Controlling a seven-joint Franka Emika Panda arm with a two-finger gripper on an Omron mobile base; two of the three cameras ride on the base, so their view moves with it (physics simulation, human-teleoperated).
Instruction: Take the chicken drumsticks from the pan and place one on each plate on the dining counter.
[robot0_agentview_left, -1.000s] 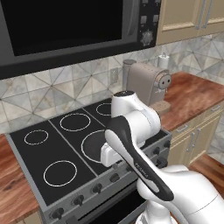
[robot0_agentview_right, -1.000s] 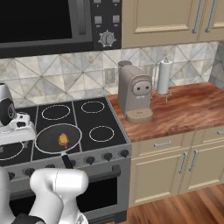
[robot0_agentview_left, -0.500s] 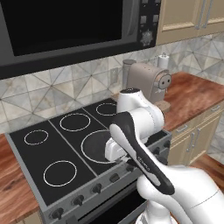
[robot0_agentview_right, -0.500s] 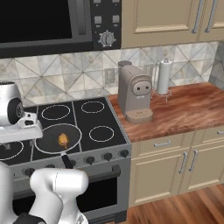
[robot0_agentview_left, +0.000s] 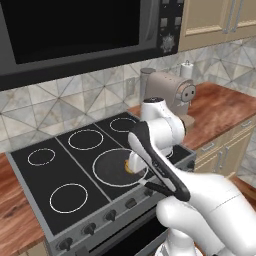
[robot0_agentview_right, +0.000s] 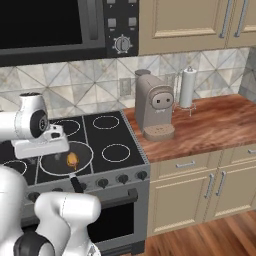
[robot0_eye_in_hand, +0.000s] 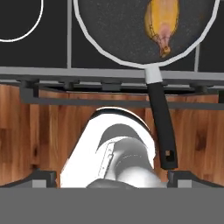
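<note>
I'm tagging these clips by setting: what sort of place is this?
A home-style kitchen, rendered. A black stove carries a pan with a drumstick; a microwave hangs above it, and a coffee machine stands on the wood counter over beige cabinets.

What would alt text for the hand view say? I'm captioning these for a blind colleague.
A golden-brown chicken drumstick lies in a round dark pan on a black stove, seen from above. The pan's long black handle reaches past the stove's front edge over a wood floor.
</note>
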